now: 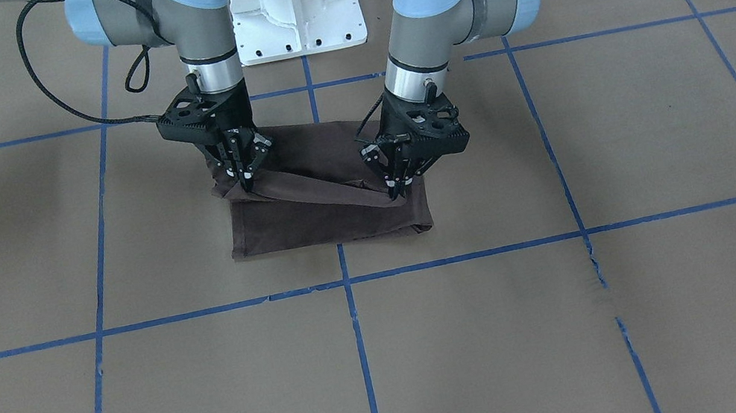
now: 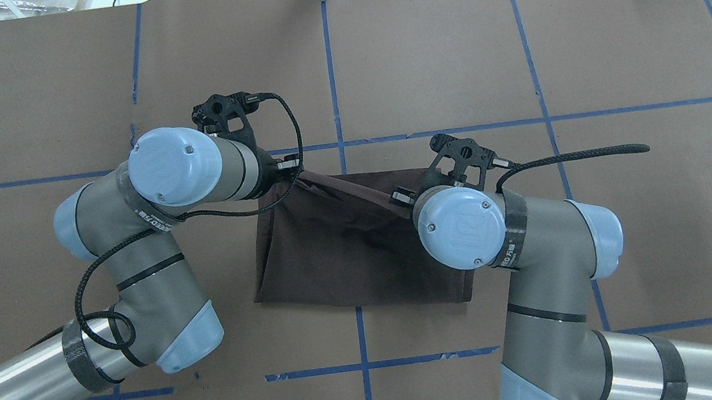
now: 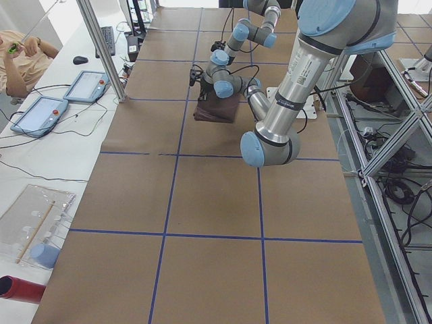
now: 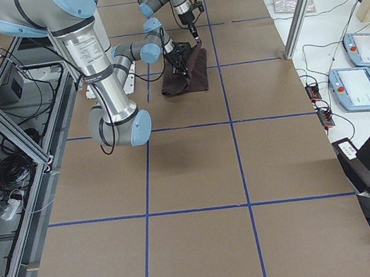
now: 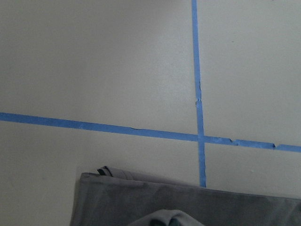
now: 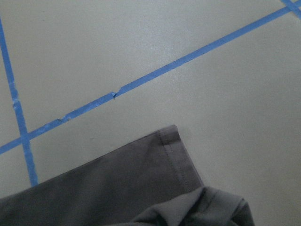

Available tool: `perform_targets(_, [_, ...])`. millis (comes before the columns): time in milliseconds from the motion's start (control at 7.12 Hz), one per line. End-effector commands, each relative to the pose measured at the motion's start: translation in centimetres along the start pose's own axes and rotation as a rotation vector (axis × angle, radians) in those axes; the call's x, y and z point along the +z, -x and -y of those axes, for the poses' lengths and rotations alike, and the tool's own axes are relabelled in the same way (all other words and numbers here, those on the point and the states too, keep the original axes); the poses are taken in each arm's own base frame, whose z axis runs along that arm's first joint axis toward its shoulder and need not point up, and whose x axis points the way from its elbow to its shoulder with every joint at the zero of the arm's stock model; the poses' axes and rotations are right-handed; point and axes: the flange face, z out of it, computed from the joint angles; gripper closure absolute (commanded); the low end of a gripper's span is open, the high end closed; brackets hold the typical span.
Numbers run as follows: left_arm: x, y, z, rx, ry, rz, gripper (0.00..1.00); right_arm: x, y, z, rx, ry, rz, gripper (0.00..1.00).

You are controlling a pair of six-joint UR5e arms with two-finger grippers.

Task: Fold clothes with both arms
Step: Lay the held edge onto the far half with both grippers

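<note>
Exterior front-facing view: brown T-shirt (image 1: 330,227), part folded, lying at the centre of the table (image 1: 585,319), long axis side to side across the robot. Right gripper (image 1: 247,181) and left gripper (image 1: 399,187): each clenched on one end of a raised fold of cloth stretched between them. Left gripper sits farther from the base (image 1: 295,7). Flat cloth lies beneath and outward of both grippers, so the fold probably travels that way.

Bright, even overhead light — soft shadows, pale washed-out wrist views
</note>
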Motion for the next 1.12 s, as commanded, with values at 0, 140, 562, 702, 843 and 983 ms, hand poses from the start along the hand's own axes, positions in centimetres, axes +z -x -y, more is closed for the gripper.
perform_targets(0, [1.1,0.5,-0.2,0.001,-0.001,-0.008,1.0,1.2,2.0,1.5,-0.005,-0.007,-0.012,1.0])
perform_targets(140, [1.1,0.5,-0.3,0.002,0.0,-0.012,1.0,1.6,2.2,2.2,-0.012,-0.005,-0.02,1.0])
perform_targets(562, [0.9,0.8,-0.4,0.11,0.003,-0.015,0.0,2.9,2.6,3.1,-0.12,-0.012,-0.003,0.0])
perform_targets(702, [0.3,1.0,0.1,0.183,0.001,-0.019,0.0,2.5,2.9,4.5,-0.129,-0.008,0.011,0.0])
perform_targets(843, [-0.5,1.8,2.2,0.252,0.002,-0.028,0.0,1.3,4.2,4.4,-0.147,0.029,0.034,0.0])
perform_targets(983, [-0.6,2.3,2.6,0.26,0.019,-0.031,0.0,0.6,5.4,3.1,-0.161,0.036,0.049,0.0])
